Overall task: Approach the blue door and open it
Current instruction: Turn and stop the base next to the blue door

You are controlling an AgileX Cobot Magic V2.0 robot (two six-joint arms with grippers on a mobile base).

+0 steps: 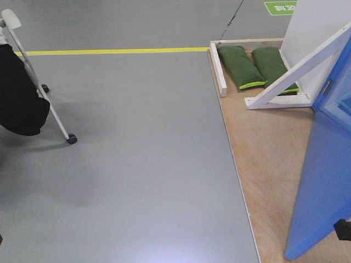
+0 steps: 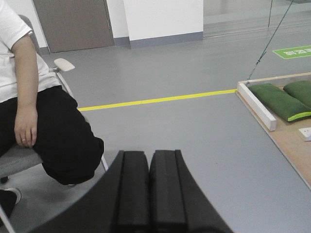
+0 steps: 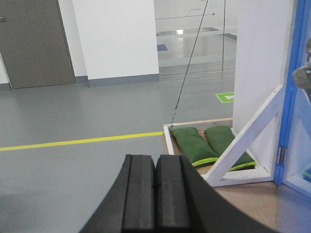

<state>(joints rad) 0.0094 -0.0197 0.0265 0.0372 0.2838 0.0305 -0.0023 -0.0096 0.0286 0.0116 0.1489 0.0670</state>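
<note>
1. The tall glossy bright-blue door panel (image 1: 322, 181) stands at the right edge of the front view. Its lower corner rests over a pale plywood base board (image 1: 258, 148), and the panel is angled relative to the board's edge.
2. In the right wrist view the door's blue edge (image 3: 295, 73) rises beside a white wall panel. A blurred grey shape at the frame's edge may be its lever handle, but I cannot tell.
3. A white wooden diagonal brace (image 1: 299, 71) props the door's stand upright. Two green sandbags (image 1: 241, 67) lie side by side on the base, probably to weigh the stand down against pulling.
4. The left gripper (image 2: 149, 160) has its black pads pressed together with nothing between them. It points over grey floor (image 2: 194, 126), well away from the door.
5. The right gripper (image 3: 155, 162) is likewise pressed together and empty, with the door ahead and to its right.
6. A seated person in black trousers (image 2: 53, 131) sits left of the robot, on the near side of a yellow floor line (image 1: 115, 51).
7. Judging by this, the approach is unfinished, and the base needs to turn right.
</note>
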